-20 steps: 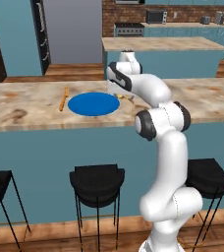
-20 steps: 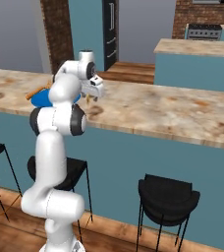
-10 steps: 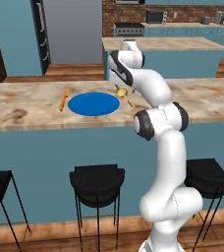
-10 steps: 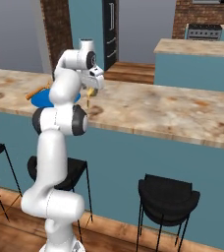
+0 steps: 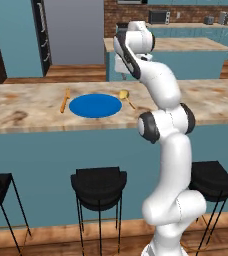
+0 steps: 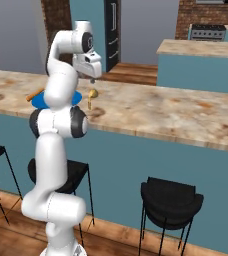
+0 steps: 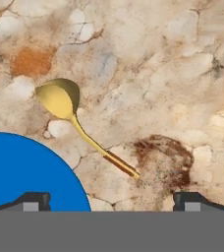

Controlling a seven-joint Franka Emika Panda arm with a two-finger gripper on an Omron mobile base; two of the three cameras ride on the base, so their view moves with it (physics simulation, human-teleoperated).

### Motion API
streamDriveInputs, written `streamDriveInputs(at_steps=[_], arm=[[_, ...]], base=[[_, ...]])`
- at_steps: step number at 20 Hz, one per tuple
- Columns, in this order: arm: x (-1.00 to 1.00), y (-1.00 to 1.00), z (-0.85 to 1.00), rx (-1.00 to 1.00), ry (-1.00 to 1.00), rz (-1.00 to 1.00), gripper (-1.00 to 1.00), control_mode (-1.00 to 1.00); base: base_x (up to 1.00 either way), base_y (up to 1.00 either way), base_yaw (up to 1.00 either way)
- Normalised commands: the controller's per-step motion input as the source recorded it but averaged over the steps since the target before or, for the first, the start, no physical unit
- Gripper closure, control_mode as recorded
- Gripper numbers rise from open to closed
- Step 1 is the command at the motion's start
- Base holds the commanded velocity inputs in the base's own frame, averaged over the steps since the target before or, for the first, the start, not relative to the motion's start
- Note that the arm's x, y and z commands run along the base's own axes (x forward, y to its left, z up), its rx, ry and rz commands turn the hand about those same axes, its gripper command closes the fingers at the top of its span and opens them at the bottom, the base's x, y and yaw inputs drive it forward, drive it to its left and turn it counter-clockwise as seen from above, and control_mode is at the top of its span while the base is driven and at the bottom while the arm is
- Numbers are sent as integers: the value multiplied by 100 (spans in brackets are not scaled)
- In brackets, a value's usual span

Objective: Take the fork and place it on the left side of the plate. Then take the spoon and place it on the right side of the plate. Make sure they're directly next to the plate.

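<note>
The blue plate (image 5: 95, 105) lies flat on the marble counter (image 5: 211, 100). The orange fork (image 5: 64, 100) rests just off its left edge. Just off its right edge lies the gold spoon (image 5: 126, 97), bowl pointing away from me. In the hand view the spoon (image 7: 79, 125) runs diagonally beside the plate's rim (image 7: 25, 172), a narrow strip of counter between them. My gripper (image 6: 91, 79) hangs open well above the counter, over the spoon, holding nothing. Its two fingertips (image 7: 33, 201) stand far apart.
The counter stretches wide to the right of the spoon (image 6: 161, 110). Black bar stools (image 5: 98, 182) stand under its front edge. A second island (image 5: 186, 45) and a fridge sit farther back.
The hand has risen from just above the counter near the spoon to high over it, jaws staying wide. Spoon, fork and plate have not moved.
</note>
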Motion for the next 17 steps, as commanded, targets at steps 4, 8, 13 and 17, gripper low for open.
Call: streamDriveInputs(at_steps=[4,8,13,17], arm=[[-100,-34,13,-1,0,-11,-100,-100],[-100,-38,-62,-8,-3,-10,-100,-100],[-100,-2,-100,-11,-11,-10,-100,-100],[-100,1,-71,0,-28,-1,-100,-100]], base=[[0,0,0],[0,0,0],[0,0,0],[0,0,0]])
